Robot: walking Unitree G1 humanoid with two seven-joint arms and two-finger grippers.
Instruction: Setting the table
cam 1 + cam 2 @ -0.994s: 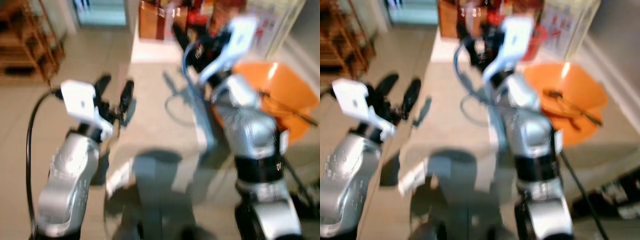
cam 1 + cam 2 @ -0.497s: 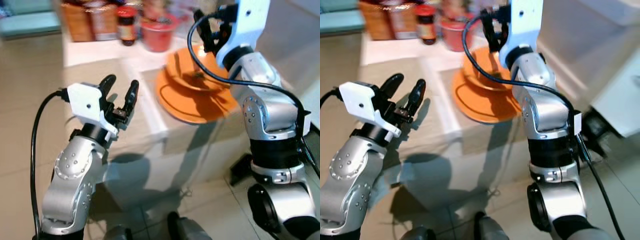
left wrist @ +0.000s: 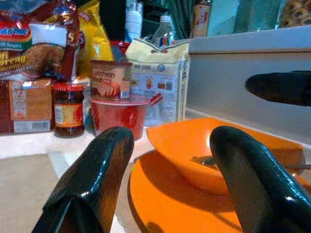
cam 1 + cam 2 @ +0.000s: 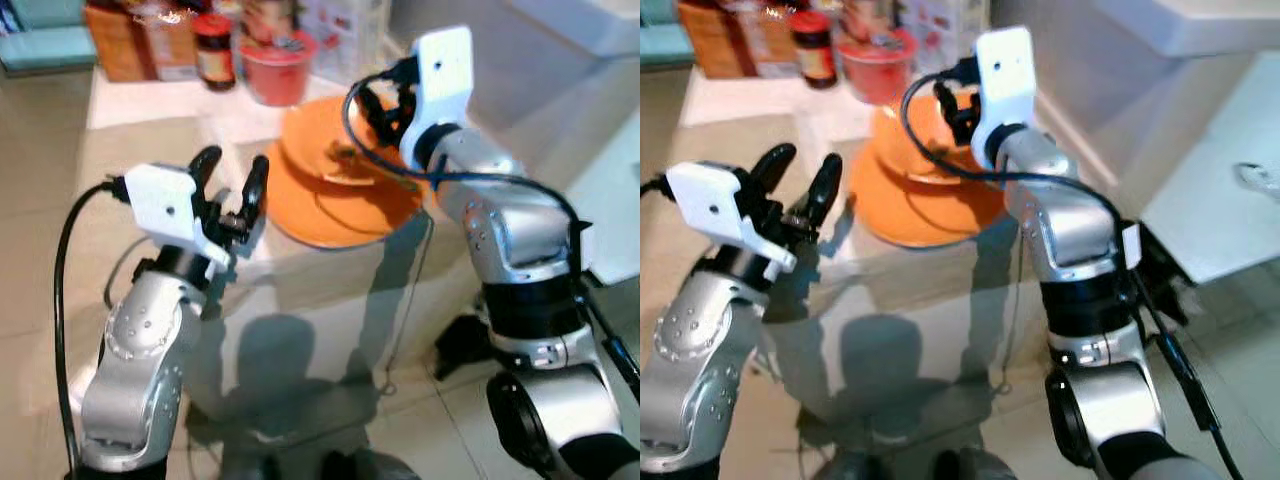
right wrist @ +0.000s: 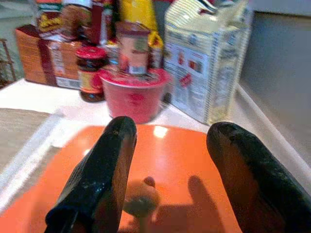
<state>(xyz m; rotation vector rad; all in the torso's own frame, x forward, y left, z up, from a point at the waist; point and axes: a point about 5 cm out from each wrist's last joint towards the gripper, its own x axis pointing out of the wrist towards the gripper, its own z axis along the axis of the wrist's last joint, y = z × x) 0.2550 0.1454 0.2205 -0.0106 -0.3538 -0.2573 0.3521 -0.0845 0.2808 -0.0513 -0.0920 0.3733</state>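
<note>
Countertop (image 4: 180, 130) holds glossy orange bowl (image 4: 330, 150) on plate (image 4: 345, 205).

- red tub (image 3: 119, 116) on the white counter, a luncheon meat can (image 3: 111, 78) on its lid
- dark jar (image 3: 68, 109) just beside the tub
- white printed bag (image 3: 159, 81) behind the tub

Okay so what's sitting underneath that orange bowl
The orange bowl rests on a flat orange plate. The plate's rim shows around it; the part under the bowl's base is covered.
</note>
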